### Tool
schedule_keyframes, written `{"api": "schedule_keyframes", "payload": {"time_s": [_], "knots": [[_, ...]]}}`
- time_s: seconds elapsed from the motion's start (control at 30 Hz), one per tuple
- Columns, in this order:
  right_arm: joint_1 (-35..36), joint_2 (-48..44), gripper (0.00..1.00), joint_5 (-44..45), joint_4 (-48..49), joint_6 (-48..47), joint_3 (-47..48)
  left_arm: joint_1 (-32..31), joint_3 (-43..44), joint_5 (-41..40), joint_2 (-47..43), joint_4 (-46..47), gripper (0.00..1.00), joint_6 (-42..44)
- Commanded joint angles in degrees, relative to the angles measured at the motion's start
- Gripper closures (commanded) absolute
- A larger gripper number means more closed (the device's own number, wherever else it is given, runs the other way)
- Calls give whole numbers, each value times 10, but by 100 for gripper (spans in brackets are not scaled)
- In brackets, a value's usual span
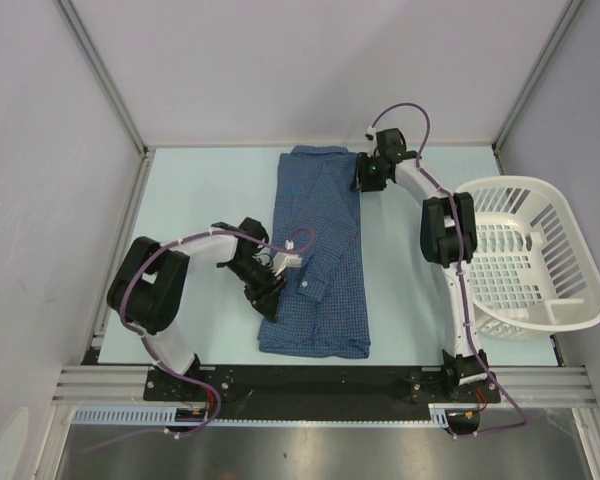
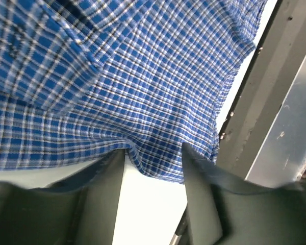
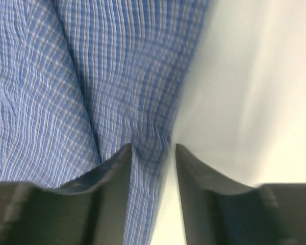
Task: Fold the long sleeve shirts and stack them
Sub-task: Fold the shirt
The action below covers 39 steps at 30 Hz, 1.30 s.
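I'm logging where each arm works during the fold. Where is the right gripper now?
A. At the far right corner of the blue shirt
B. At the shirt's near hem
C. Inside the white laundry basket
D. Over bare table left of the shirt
A. The top view puts the right gripper at the far right corner of the shirt, and its wrist view shows the cloth's edge between its spread fingers.

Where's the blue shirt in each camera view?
Top external: blue shirt lies lengthwise at the centre of the table.
Left wrist: shirt fills the upper frame, its edge at the left end effector.
Right wrist: shirt fills the left side.
Shared landmark: pale table bordering the shirt's edge.
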Motion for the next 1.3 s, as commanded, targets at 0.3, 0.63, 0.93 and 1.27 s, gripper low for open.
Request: {"api": "schedule_keyframes", "payload": {"time_s": [0.3,0.63,0.93,1.27], "knots": [[27,-447,27,-54,44,-99,-361,11,-20,-65,-371,61,1,15],[91,-720,2,-280,-32,-537,-631,-17,-114,-17,-511,21,3,183],[225,-877,40,-206,-96,-763,-880,-75,-281,-100,-532,31,18,446],[333,-873,38,-145,16,-793,-990,-157,-361,-157,-507,156,16,444]]}}
